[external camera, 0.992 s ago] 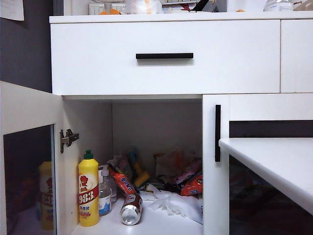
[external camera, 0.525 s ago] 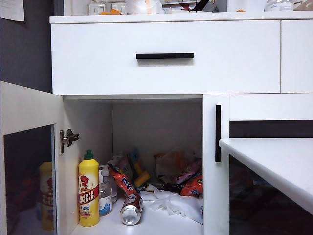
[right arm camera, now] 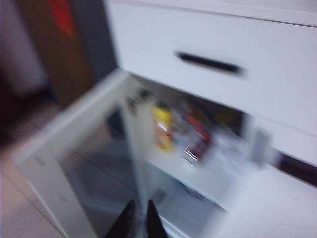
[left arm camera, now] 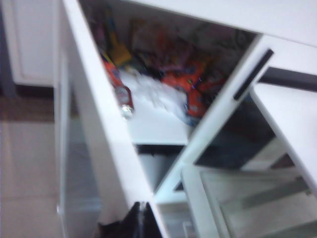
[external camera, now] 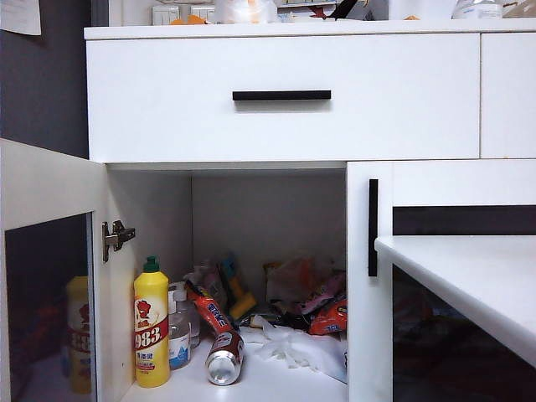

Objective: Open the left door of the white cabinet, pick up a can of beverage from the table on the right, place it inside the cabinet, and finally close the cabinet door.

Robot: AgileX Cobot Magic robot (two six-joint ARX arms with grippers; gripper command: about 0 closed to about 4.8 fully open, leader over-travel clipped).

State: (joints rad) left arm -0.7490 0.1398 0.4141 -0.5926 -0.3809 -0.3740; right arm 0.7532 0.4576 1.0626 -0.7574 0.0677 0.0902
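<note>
both grippers (left arm camera: 140,218) (right arm camera: 139,218) shut, well apart from can (external camera: 224,358) inside cabinet (external camera: 285,126)

Right wrist view all motion-blurred; right pincer (right arm camera: 138,218) cut by the frame edge, tips nearly together. Left pincer (left arm camera: 140,220) likewise cropped, dark, pressed together. Desk (external camera: 469,276) runs out of frame. Packets behind the can (external camera: 224,358) too jumbled to identify.

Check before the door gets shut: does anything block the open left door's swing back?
Nothing visible: the red drink can lies inside the white cabinet, clear of the glass-paned left door. Left pincer and right pincer hover outside.
</note>
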